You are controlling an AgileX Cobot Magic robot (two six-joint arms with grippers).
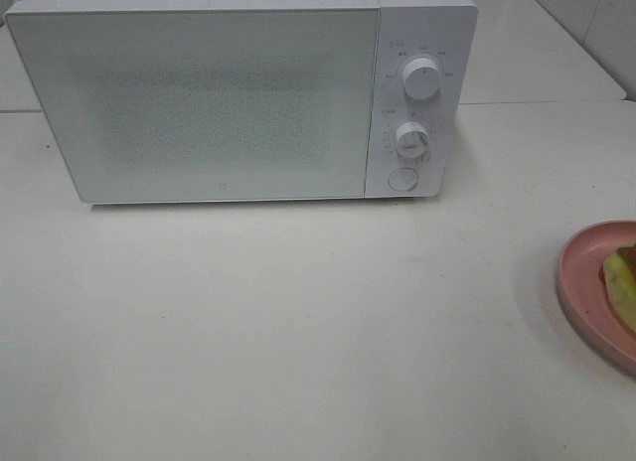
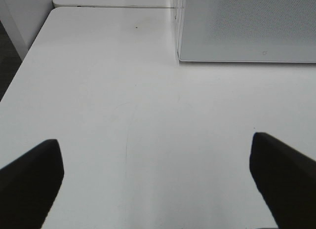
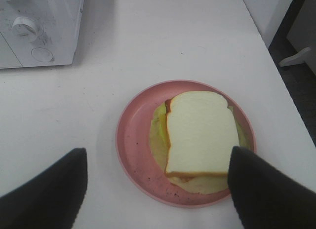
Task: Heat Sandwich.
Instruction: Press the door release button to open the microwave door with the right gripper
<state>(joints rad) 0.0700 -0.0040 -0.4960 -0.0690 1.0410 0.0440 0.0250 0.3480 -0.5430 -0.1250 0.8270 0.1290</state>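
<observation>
Sandwich (image 3: pixel 200 135): white bread on top, pale green and orange-red layers below; lies on pink plate (image 3: pixel 136 150), just ahead of right gripper (image 3: pixel 157 157), on the counter (image 3: pixel 148 46); right gripper spread wide, holding nothing.
Left gripper (image 2: pixel 155 140): spread wide over bare counter, empty; microwave (image 2: pixel 247 26) ahead of it, door shut.
Handling, judged: sandwich light, soft, easily crushed; layers loose and likely to slide apart; safer hold is the stiff plate rim nearest the right gripper, kept level.

Closed white microwave (image 1: pixel 238 93) on the table (image 1: pixel 298 332); pink plate (image 1: pixel 586 277) with the sandwich (image 1: pixel 620 280) at the right edge.
</observation>
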